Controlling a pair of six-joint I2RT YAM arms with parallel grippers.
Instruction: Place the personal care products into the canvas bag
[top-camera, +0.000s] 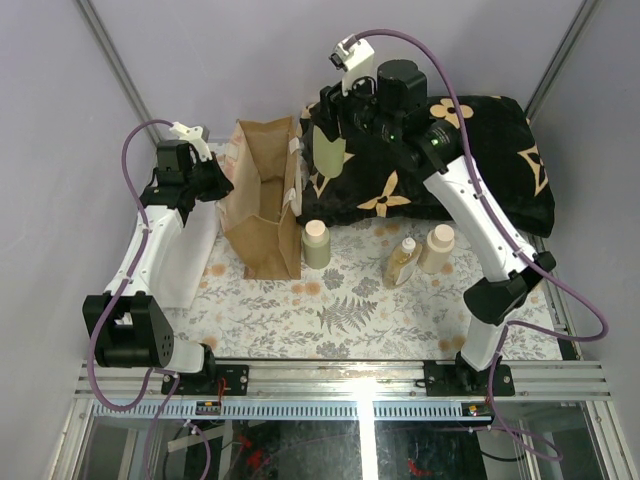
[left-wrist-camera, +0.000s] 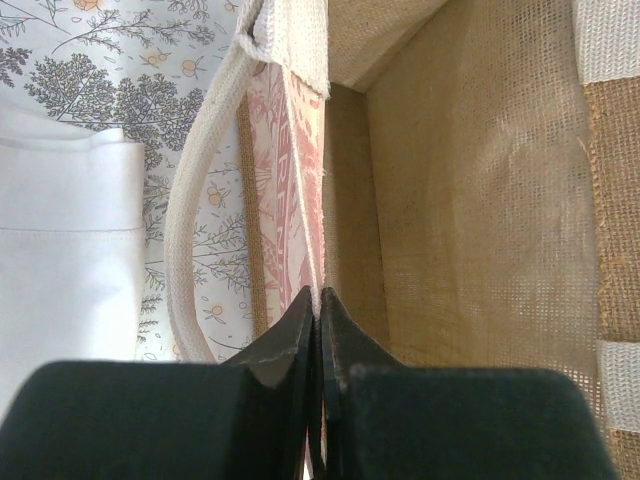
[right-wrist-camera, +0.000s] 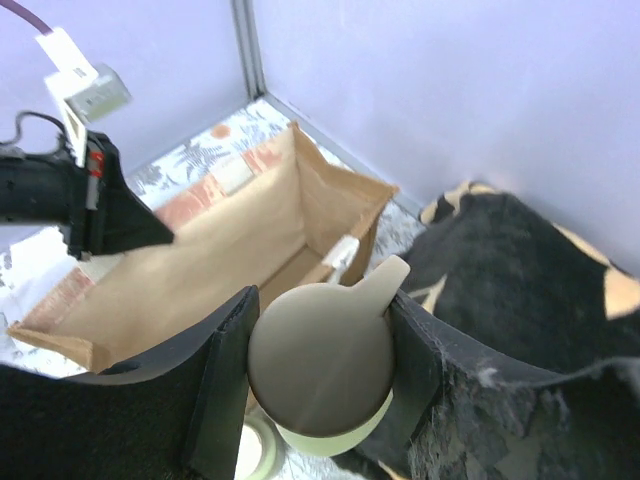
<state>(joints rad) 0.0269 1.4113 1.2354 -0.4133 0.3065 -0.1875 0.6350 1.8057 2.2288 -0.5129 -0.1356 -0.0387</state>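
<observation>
Off-task items on the bench (top-camera: 340, 320)
We note a black cushion (top-camera: 500, 150) with beige flower marks, far right; a white folded cloth (top-camera: 195, 265), left; fern-and-flower print beneath both.

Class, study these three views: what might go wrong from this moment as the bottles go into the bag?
1. The right pincer holds a greenish bottle beside the bag, not over its mouth; released now, it would likely miss, landing near the cushion.
2. The left pincer pinches only the bag's thin wall edge; a slip might let the mouth sag shut.
3. A second bottle stands close by the bag and may get knocked.
</observation>
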